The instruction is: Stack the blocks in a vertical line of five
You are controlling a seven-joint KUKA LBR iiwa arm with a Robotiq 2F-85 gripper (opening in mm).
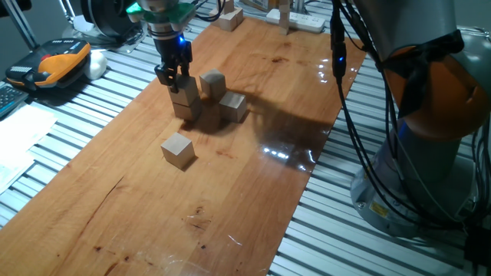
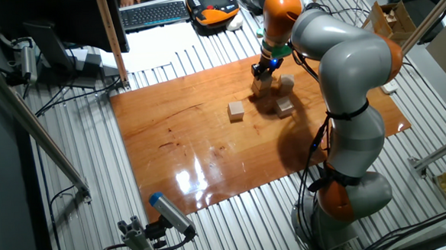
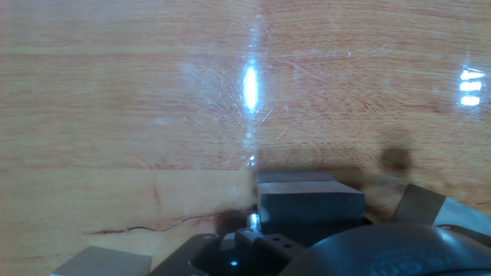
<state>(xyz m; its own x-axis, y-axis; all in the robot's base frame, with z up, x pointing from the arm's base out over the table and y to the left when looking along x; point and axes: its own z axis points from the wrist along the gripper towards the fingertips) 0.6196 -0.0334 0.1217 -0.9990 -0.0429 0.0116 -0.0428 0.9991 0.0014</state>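
Wooden cubes sit on a varnished wooden board (image 1: 253, 192) laid over a slatted metal table (image 1: 92, 115). In one fixed view the gripper (image 1: 173, 73) stands over a two-high stack (image 1: 186, 100) near the board's far left edge, its black fingers beside the top cube — whether they pinch it I cannot tell. Just right of the stack are two single blocks; a lone block (image 1: 178, 149) lies nearer, well apart. The other fixed view shows the whole grey-and-orange arm (image 2: 343, 88) and a keyboard (image 2: 156, 12) beyond the board. The hand view shows only glossy board and blurred grey shapes.
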